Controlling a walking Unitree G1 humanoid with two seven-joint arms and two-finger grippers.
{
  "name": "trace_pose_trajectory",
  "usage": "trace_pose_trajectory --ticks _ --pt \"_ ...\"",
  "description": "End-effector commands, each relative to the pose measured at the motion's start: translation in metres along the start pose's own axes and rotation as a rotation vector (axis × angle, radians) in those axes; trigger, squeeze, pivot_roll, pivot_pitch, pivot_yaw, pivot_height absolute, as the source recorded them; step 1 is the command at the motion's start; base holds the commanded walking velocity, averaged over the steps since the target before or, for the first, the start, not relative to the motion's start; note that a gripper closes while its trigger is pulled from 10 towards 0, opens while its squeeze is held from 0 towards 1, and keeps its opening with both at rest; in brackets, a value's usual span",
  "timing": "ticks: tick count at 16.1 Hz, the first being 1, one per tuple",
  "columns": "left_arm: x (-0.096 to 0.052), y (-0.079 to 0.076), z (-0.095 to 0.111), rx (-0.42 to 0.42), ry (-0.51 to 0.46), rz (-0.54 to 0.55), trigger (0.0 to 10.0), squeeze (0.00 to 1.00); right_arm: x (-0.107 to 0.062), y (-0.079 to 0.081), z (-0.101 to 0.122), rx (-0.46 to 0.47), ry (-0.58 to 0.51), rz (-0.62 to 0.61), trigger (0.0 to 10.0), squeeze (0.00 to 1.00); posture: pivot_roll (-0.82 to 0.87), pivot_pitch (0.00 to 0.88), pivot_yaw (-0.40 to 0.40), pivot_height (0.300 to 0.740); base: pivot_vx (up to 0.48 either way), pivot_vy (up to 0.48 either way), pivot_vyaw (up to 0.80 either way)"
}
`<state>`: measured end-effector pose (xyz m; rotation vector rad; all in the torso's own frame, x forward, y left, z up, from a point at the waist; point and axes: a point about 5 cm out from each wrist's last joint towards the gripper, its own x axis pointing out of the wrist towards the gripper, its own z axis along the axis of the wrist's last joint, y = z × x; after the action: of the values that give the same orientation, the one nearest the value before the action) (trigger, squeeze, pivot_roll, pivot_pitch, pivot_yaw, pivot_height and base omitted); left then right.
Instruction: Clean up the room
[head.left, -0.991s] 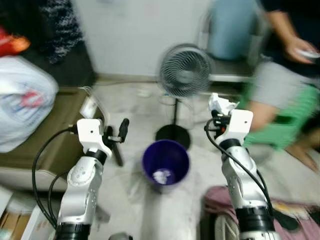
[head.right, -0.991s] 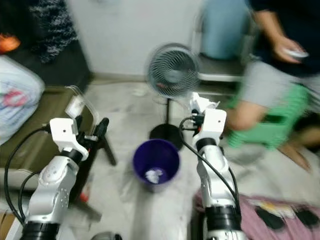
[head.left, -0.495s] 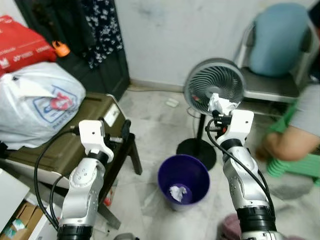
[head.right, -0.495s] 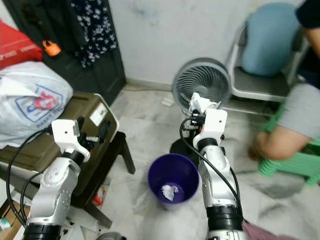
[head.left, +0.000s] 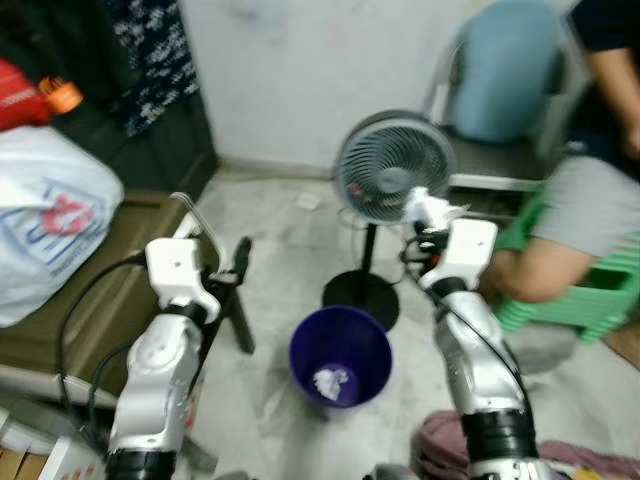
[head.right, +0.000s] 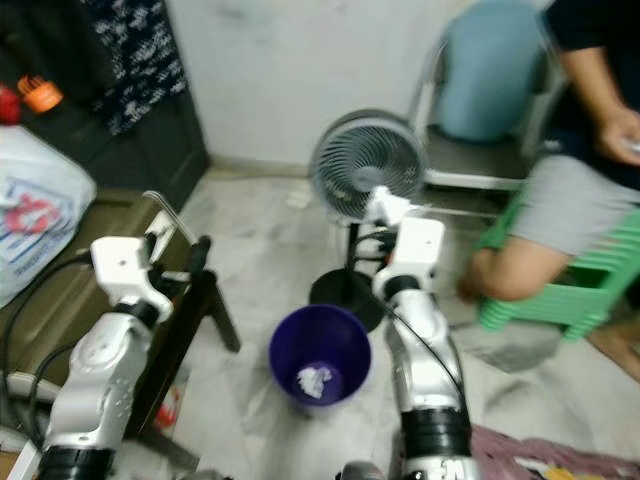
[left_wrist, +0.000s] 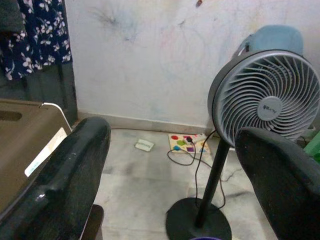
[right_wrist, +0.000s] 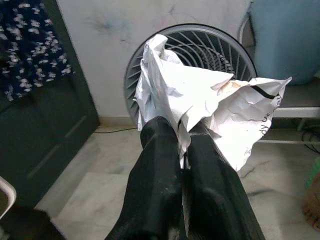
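Right gripper (right_wrist: 182, 150) clenched on crumpled paper (right_wrist: 200, 107), raised beside purple bin (head.left: 340, 355), likely for a drop. Left gripper (left_wrist: 170, 170) released, 2 fingers spread, idle.

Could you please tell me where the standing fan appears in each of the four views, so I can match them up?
Left eye view: the standing fan is upper centre, behind the purple bin.
Right eye view: upper centre, just left of the right end effector holding crumpled paper.
Left wrist view: right side, head and pole on its round base.
Right wrist view: its grille sits behind the paper.
Shared landmark: the white wall.
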<state>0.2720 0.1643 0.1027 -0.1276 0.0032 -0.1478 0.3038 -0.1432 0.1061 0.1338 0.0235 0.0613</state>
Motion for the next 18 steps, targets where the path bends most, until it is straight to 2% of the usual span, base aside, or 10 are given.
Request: trace_pose_trajectory --ticks 1,6,9,12,18 --pt "0.0009 -0.0001 0.0007 0.001 0.001 -0.003 10.0 0.00 0.0025 -0.0012 0.0029 -0.002 -0.003 -0.006 10.0 0.00 -0.10 0.000 0.014 0.740 0.000 0.000 -0.80" --pt "0.0016 -0.0010 0.0016 -0.002 -0.004 -0.010 10.0 0.00 0.0030 -0.0015 0.0035 0.001 -0.007 -0.008 10.0 0.00 -0.10 0.000 0.015 0.740 0.000 0.000 -0.62" --pt "0.0021 -0.0011 0.0017 -0.001 -0.004 -0.009 10.0 0.00 0.0035 -0.0014 0.0037 -0.001 -0.008 -0.007 10.0 0.00 -0.10 0.000 0.014 0.740 0.000 0.000 0.00" --pt "0.0026 -0.0013 0.0019 0.002 -0.005 -0.010 10.0 0.00 0.0039 -0.0008 0.0046 -0.003 -0.013 -0.003 10.0 0.00 -0.10 0.000 0.015 0.740 0.247 0.000 0.00" --pt "0.0025 -0.0012 0.0019 0.008 -0.006 0.003 10.0 0.00 0.0040 -0.0003 0.0052 0.004 -0.021 0.000 10.0 0.00 -0.11 0.000 0.014 0.740 0.000 0.000 0.00"
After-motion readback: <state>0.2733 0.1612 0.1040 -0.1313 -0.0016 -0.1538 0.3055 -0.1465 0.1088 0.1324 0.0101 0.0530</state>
